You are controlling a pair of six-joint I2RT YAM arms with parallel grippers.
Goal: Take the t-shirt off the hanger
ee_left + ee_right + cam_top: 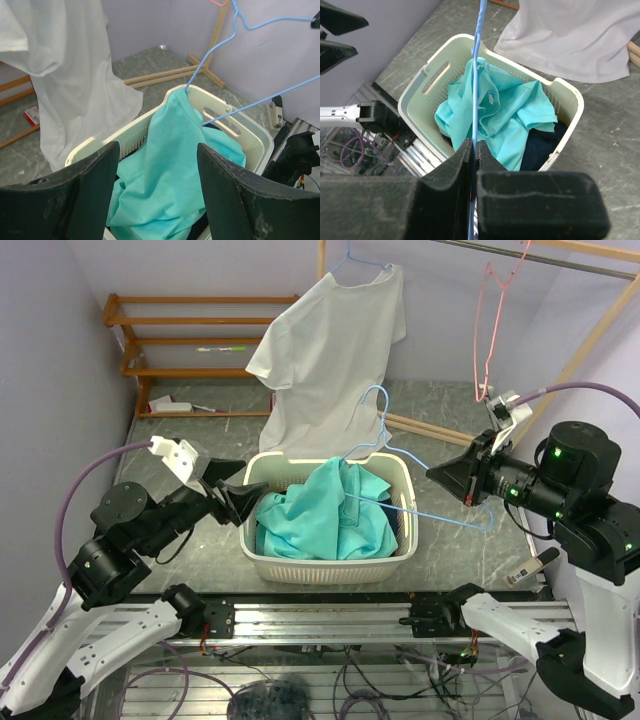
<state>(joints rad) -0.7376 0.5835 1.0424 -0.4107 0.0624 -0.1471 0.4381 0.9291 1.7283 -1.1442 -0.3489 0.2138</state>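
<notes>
We find the left gripper (243, 504) just beside the left wall of the basket (300, 562), its jaws spread wide and empty. In the left wrist view the fingers (90, 185) frame the cloth directly ahead.

The teal t-shirt (325, 510) lies bunched in the basket. Most of it rests on a dark garment (540, 150), and one part is drawn up over the near shoulder of the blue hanger (383, 420). From the left wrist view we judge that this end of the wire (200, 75) is threaded into the shirt, though how deep it goes is hidden.

The hanger's long axis runs from the basket's middle outward to the right, and its hook rises toward the back. The shirt therefore hangs off the hanger's left end, on the side facing the left arm, which is clearly the nearer arm.

The right gripper (445, 478) is pinched tight on the hanger's right shoulder wire. The right wrist view shows the wire (476, 75) clamped between the pads.

For room to move, the space above the basket is open. The white t-shirt (330, 350) hangs behind the far rim, with its hem near the hook, so clearance at the back is thin. The rightward path looks free.

We judge that the coming move turns on pulling cloth and wire apart along that axis.
</notes>
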